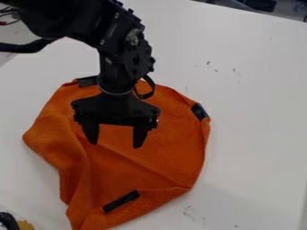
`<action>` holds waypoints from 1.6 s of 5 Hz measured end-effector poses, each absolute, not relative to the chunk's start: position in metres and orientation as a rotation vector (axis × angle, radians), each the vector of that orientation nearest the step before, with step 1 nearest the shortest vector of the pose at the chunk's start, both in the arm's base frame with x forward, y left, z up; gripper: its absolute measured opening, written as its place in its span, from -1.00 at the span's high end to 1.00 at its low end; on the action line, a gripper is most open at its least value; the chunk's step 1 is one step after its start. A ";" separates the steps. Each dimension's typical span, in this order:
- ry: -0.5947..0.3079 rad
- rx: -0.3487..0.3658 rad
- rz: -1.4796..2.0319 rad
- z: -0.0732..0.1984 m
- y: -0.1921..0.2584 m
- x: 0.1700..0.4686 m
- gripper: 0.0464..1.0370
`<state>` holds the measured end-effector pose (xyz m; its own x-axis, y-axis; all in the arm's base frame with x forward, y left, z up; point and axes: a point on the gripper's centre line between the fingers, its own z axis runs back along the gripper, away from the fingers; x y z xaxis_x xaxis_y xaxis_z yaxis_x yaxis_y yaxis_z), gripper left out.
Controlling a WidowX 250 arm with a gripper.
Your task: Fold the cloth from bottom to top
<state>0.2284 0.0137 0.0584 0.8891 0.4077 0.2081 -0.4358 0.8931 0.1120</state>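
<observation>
Cloth (162,143), orange, lies spread on the white table (258,117), its lower end nearest the camera and running to the view's bottom edge. Its outline is uneven: rounded at the right, drawn inward at the lower left, with a deep fold running down the left half and a thinner crease slanting toward the lower right. The lower right edge is turned up in a narrow band.

Three dark patches sit on the cloth: a strip (121,201) slanting near the bottom edge, a tab (199,112) at the upper right edge, and a piece (87,81) at the top left edge, partly behind the arm (123,49). Whether they are labels, I cannot tell.

Over the cloth's upper middle hangs the black gripper (115,145), pointing down, its two fingers wide apart with orange fabric seen between them. Whether the tips touch the fabric, I cannot tell. The arm comes in from above the cloth at the upper left, and a black loop (151,85) hangs just beside its wrist.

Off the cloth's lower left, in the corner, is a black and yellow thing (25,225), cut off by the view. Small dark marks (235,74) dot the table above and right of the cloth, with fainter ones (189,213) below right.
</observation>
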 end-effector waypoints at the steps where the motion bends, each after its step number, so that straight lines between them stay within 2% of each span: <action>1: -0.161 0.166 0.451 0.053 0.014 0.223 -0.92; 2: -0.186 0.181 0.491 0.050 0.004 0.206 -0.92; 3: -0.178 0.153 0.523 0.050 -0.007 0.192 -0.92; 5: -0.085 -0.024 0.547 0.022 -0.030 0.173 -0.92; 6: -0.064 -0.064 0.542 0.012 -0.032 0.177 -0.92; 7: -0.049 -0.080 0.564 0.004 -0.031 0.178 -0.81; 8: -0.042 -0.067 0.578 0.002 -0.029 0.177 -0.32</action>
